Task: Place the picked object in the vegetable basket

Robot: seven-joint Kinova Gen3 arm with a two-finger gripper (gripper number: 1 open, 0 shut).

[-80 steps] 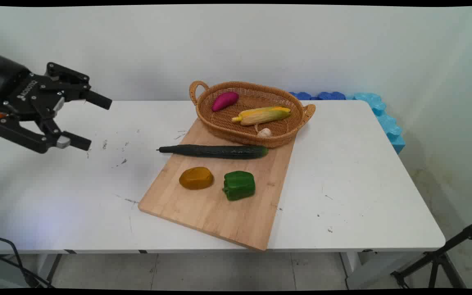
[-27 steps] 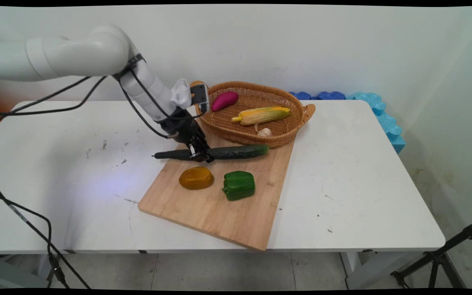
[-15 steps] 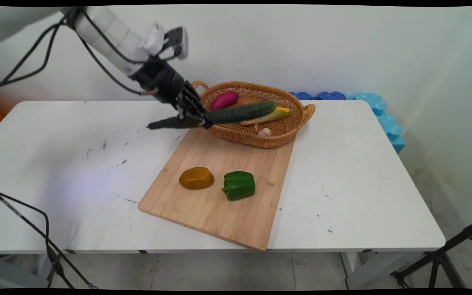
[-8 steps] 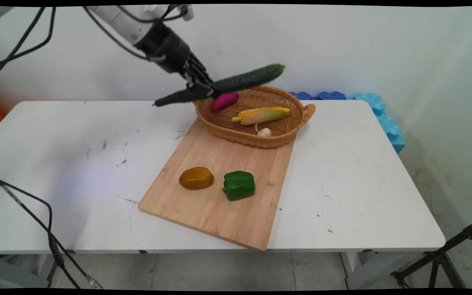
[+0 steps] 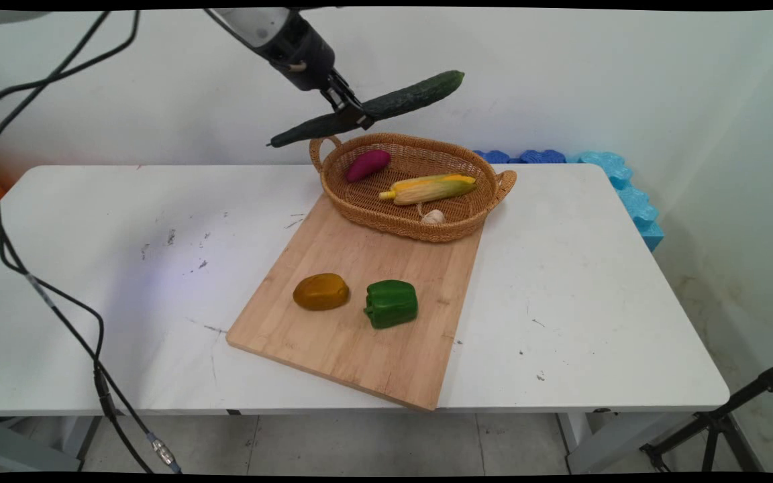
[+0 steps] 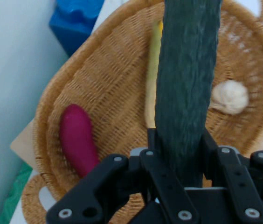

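My gripper (image 5: 353,114) is shut on a long dark green cucumber (image 5: 400,100), holding it high in the air above the left rim of a wicker basket (image 5: 470,225). The cucumber tilts, its right end raised. In the hand view the cucumber (image 6: 187,88) runs up between my fingers (image 6: 152,144), with the basket (image 6: 108,79) below it. Inside the basket lie a purple sweet potato (image 5: 368,164), a corn cob (image 5: 430,188) and a garlic bulb (image 5: 433,217). The hand view shows the sweet potato (image 6: 78,140), the garlic (image 6: 229,97) and part of the corn (image 6: 152,84).
A wooden cutting board (image 5: 353,335) lies slantwise in front of the basket, carrying a brown potato (image 5: 321,292) and a green bell pepper (image 5: 392,303). Blue foam blocks (image 5: 621,184) line the table's far right edge. Black cables (image 5: 58,302) hang at the left.
The gripper came in open from the left, shut on the cucumber on the board, and has lifted it up and right to above the basket's left rim.
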